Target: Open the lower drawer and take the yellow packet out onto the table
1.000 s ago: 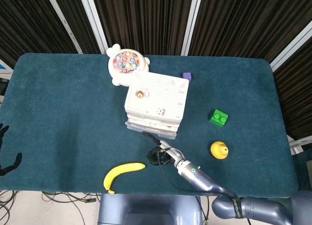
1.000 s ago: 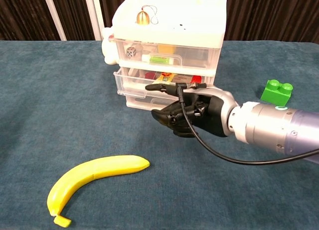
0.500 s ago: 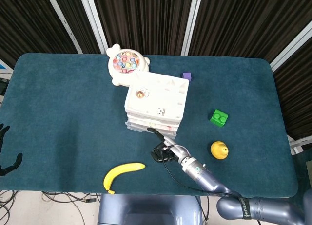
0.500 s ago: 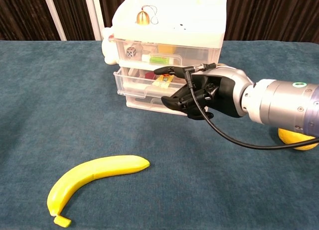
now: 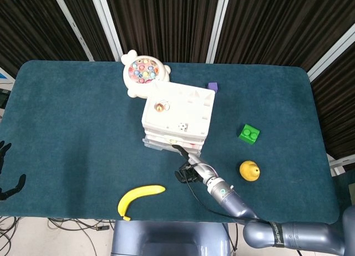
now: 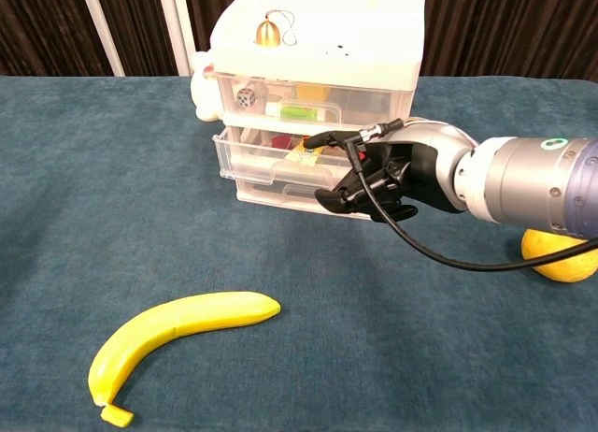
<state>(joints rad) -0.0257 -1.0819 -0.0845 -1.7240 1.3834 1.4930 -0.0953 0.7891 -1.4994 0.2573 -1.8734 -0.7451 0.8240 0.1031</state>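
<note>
The white drawer unit stands mid-table. Its middle drawer is pulled out a little, and the drawer beneath it is closed. Inside the pulled-out drawer lies a yellow packet next to red items. My right hand hovers at that drawer's front right with its fingers spread, holding nothing. One fingertip reaches over the rim toward the packet. Only dark fingers of my left hand show at the left edge of the head view, apart and empty.
A banana lies in front of the unit. To the right are a green brick and a yellow round toy. A fishing-game toy and a purple cube sit behind the unit.
My right hand has shifted a little, staying level, at the pulled-out drawer's front rim. The drawer and the left hand have not moved.
</note>
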